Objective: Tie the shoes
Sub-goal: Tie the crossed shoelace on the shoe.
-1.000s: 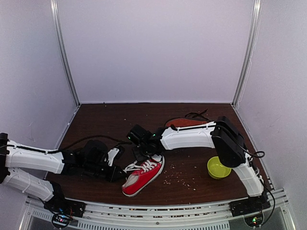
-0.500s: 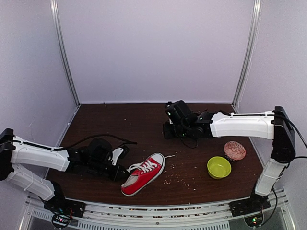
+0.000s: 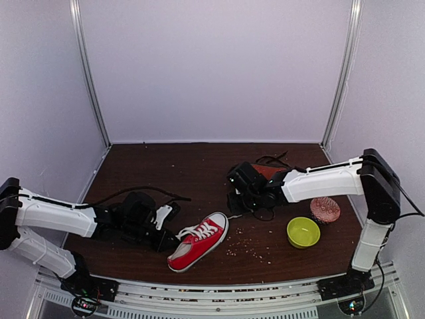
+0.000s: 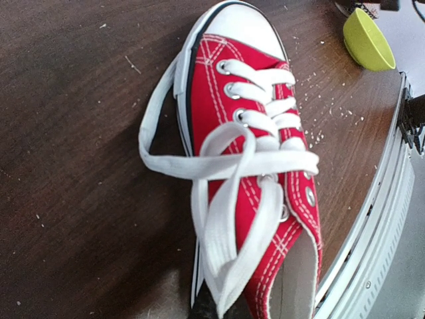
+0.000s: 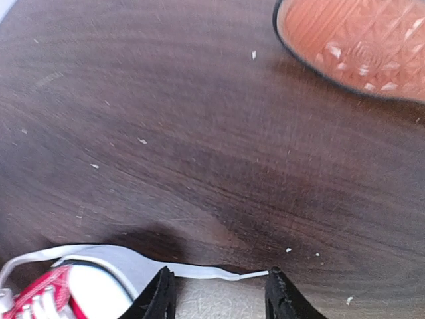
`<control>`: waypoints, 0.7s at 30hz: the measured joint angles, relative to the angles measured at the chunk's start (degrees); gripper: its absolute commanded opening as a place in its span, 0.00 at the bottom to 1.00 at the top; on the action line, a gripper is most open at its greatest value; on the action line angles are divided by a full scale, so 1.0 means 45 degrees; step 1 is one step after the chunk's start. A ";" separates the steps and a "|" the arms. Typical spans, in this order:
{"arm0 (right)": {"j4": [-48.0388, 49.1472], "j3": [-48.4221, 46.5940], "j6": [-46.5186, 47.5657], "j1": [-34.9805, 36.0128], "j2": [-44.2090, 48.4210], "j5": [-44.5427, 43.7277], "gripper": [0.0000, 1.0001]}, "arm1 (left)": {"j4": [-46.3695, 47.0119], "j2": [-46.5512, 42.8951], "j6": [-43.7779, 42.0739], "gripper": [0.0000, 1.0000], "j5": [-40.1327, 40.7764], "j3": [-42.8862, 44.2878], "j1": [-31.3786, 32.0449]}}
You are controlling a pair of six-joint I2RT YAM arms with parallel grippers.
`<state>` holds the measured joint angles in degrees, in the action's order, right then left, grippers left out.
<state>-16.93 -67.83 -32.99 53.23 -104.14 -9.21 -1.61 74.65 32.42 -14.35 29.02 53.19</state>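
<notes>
Right gripper (image 5: 218, 278), swinging toward the front, is opening astride the red canvas sneaker's (image 3: 198, 241) white lace (image 5: 199, 271) tip; left gripper (image 4: 207, 307) is pinching that lace.

Wide open table (image 3: 146, 166) at 10 to 12 o'clock from the sneaker (image 3: 198, 242); black shoe (image 3: 267, 170) crowds 1 o'clock, bowl (image 3: 303, 232) sits at 3, left arm (image 3: 60, 217) bars 9.

Black shoe (image 3: 269, 170) largely behind right arm (image 3: 322, 182), red sneaker (image 4: 255, 153) — heel cut off below
</notes>
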 measured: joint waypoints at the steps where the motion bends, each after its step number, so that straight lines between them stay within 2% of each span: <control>1: 0.0005 -0.0010 0.0005 -0.0010 -0.0238 0.0044 0.49 | 0.0000 0.0000 -0.0005 0.00 0.0000 0.0000 0.0000; 9: 0.0758 0.0845 0.1219 -0.0733 -0.0612 0.1190 0.52 | -0.0039 -0.0010 0.0000 0.00 0.0058 0.0000 0.0000; 21: 0.0355 0.0685 0.5770 -0.1331 -0.0777 0.3818 0.56 | -0.0044 0.0010 0.0000 0.00 0.0058 0.0010 0.0000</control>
<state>-15.33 -64.75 -7.03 47.24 -107.63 7.97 -1.80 74.70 32.42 -14.09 29.06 53.19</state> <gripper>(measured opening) 0.557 0.020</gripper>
